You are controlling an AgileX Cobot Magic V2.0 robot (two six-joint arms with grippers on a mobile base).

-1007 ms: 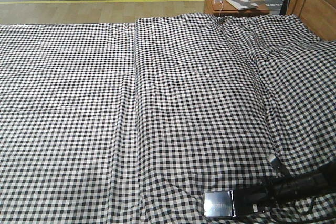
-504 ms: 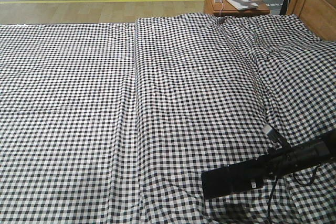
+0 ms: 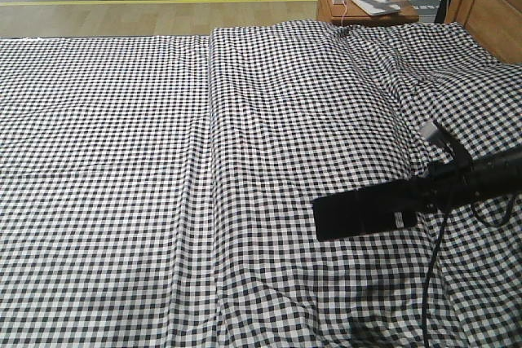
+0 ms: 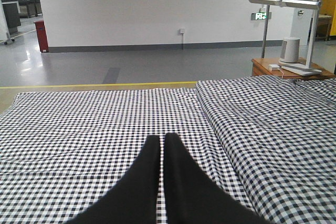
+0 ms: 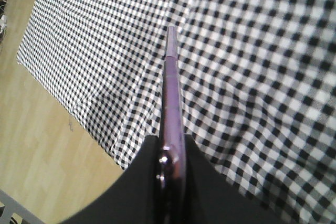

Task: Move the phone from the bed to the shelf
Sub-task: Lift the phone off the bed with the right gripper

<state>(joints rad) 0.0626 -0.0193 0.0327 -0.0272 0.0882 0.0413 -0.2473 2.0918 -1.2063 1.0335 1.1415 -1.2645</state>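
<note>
Pinkish phone [image 5: 172, 98] edge visible only from right claw [image 5: 169, 156]

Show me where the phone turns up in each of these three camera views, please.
Front-facing view: right of centre, low; the phone is a dark slab held by the right end effector.
Left wrist view: not in it; only the shut left end effector shows.
Right wrist view: centre, edge-on, a thin pinkish strip rising from the grip.
Shared landmark: the black-and-white checked bed cover appears in all three.
</note>
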